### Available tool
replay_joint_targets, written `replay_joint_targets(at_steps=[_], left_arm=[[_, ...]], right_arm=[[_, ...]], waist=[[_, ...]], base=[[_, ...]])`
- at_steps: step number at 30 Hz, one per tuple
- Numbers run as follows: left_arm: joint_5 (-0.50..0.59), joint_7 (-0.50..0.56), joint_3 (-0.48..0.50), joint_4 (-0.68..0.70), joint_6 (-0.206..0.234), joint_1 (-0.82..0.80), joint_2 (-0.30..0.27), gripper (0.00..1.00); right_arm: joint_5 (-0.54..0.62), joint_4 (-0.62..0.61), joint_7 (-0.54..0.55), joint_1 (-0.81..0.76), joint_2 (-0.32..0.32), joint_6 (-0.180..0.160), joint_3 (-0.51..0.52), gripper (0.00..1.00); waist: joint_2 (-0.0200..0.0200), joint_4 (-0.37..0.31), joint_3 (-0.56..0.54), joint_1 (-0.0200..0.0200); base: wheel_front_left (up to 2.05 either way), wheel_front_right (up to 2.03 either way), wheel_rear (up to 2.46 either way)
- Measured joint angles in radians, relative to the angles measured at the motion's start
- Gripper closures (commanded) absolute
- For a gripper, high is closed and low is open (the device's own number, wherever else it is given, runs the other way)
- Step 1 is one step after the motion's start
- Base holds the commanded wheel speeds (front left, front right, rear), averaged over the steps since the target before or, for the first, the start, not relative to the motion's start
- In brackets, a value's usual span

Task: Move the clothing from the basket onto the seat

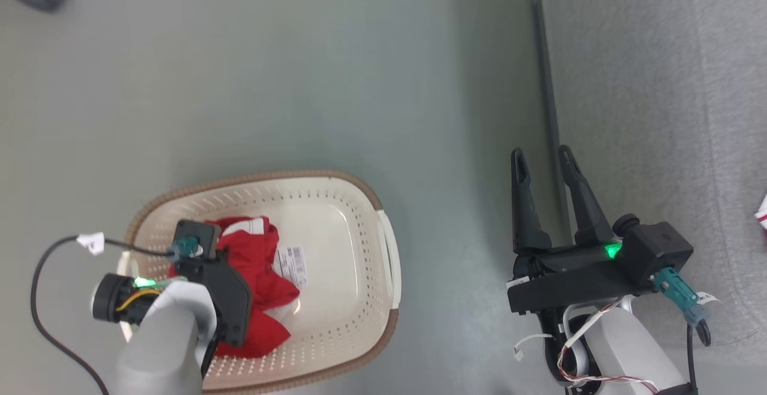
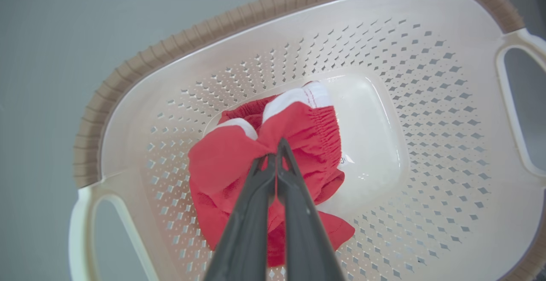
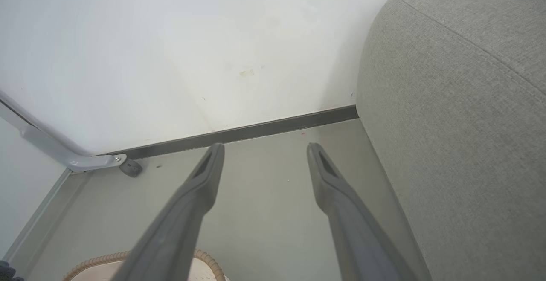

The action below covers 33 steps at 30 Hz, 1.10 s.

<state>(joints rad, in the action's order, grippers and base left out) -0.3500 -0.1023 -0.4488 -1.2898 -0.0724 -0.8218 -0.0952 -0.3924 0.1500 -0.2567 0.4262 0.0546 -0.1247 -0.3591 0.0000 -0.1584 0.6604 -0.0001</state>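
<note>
Fingers [image 2: 251, 221] of my left pincer [image 2: 276, 151] are pinching soft red clothing [image 2: 222, 161] in the oval cream plastic basket [image 2: 426, 102]; my right pincer [image 1: 542, 154] is hanging spread, right of it.

Smooth grey-green floor [image 1: 299, 83], cream basket [image 1: 359, 218] standing on it, grey seat [image 1: 659, 83] well apart

1. This is a plain indoor room, furnished partly like a home.
2. A smooth grey-green floor [image 1: 269, 71] meets a bare white painted wall [image 3: 170, 38] along a dark grey skirting strip [image 3: 256, 131].
3. A large grey fabric-upholstered seat [image 3: 460, 123] with a rounded corner stands near that wall.
4. An oval cream-white perforated plastic laundry basket [image 2: 384, 33] with a brown woven-look rim sits on the floor, holding red soft fabric clothing with white trim [image 2: 222, 161].
5. A pale grey metal frame leg [image 3: 64, 155] on a dark caster wheel [image 3: 130, 168] looks more like lab equipment than household furniture.
</note>
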Motion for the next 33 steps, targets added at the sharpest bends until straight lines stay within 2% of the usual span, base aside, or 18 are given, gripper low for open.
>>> replay_joint_targets(at_steps=[5, 12, 22, 33], left_arm=[[0.001, -0.059, -0.011, 0.002, -0.026, 0.043, 0.001, 1.0], [0.032, -0.131, -0.042, 0.026, -0.039, 0.108, -0.001, 1.0], [0.039, -0.147, -0.058, 0.106, -0.043, 0.197, 0.011, 1.0], [0.026, -0.147, -0.033, 0.231, -0.044, 0.286, 0.016, 1.0]], right_arm=[[-0.012, 0.041, 0.0, 0.003, 0.0, 0.0, -0.005, 0.0], [-0.032, 0.094, 0.0, -0.006, 0.0, 0.0, -0.012, 0.0], [-0.049, 0.159, 0.0, -0.061, 0.0, 0.002, -0.03, 0.0], [-0.049, 0.18, 0.0, -0.139, 0.0, 0.03, 0.008, 0.0]], waist=[[0.0, 0.007, -0.074, 0.0], [0.0, 0.016, -0.179, 0.0], [-0.0001, 0.022, -0.331, 0.0], [-0.0001, 0.036, -0.466, 0.0]], base=[[0.0, 0.0, 0.0], [0.0, 0.0, 0.0], [0.0, 0.0, 0.0], [0.0, 0.0, 0.0]])
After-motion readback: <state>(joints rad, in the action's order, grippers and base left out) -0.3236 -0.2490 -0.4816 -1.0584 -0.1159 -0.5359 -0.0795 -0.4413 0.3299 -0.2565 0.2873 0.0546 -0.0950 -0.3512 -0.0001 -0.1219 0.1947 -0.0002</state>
